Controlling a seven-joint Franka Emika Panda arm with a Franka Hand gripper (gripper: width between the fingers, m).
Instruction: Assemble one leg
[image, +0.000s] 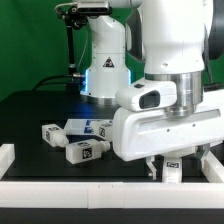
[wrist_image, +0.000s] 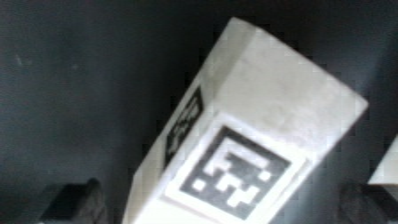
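Tabletop: gripper (image: 173, 166) spread, straddling leg (wrist_image: 249, 140)

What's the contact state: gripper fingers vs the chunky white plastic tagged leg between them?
Apart. Wrist view shows dark gaps between both fingers and the leg.

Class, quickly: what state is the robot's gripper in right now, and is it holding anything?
Gripper: open, astride a chunky white plastic tagged leg, not gripping it.

We note a white leg (wrist_image: 249, 130) bearing black-and-white square tags. Three more white legs (image: 78, 150) carry the same pattern. Table (image: 40, 110) black, its border rail (image: 60, 188) white; arm (image: 175, 40) white.
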